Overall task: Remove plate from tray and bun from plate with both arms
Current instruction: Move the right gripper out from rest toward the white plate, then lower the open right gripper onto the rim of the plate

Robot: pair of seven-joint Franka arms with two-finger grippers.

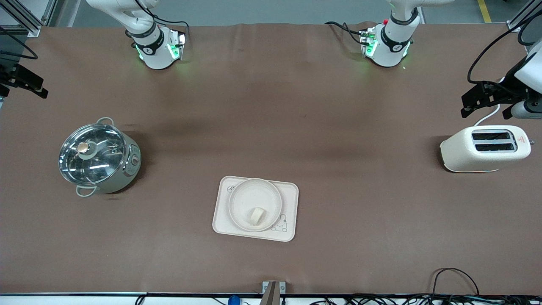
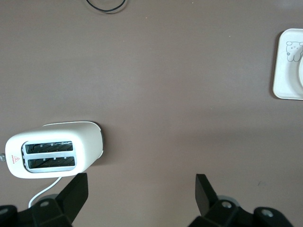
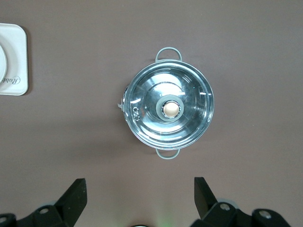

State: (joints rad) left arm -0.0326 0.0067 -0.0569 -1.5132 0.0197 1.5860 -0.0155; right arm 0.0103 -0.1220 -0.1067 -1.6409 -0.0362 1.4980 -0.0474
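item: tray (image 1: 220,220), cream rectangle with bunny drawing, lies flat on the bench (image 1: 271,106) near the front camera, midway between the two arms' ends.

item: plate (image 1: 243,197), round, sits on the tray, inside its edges. risk: a raised rim on a shallow dish gives little to pinch; a lift from one edge may tip it or drag the tray along.

item: bun (image 1: 256,215), small pale lump, rests on the plate toward the rim nearest the front camera. risk: if the plate tilts while the bun is on it, the bun may roll off; a hard squeeze would likely crush it.

item: left end effector (image 2: 142,189), jaws wide apart, empty, over bare bench beside the toaster (image 1: 485,149) at the left arm's end, well apart from the tray.

item: right end effector (image 3: 139,189), jaws wide apart, empty, over the bench beside the lidded pot (image 1: 98,156) at the right arm's end.

note: neither step is begun. both arms must converge on one small spot, so collision between them looks the chief hazard; the toaster cord (image 2: 42,195) lies close under the left end effector.
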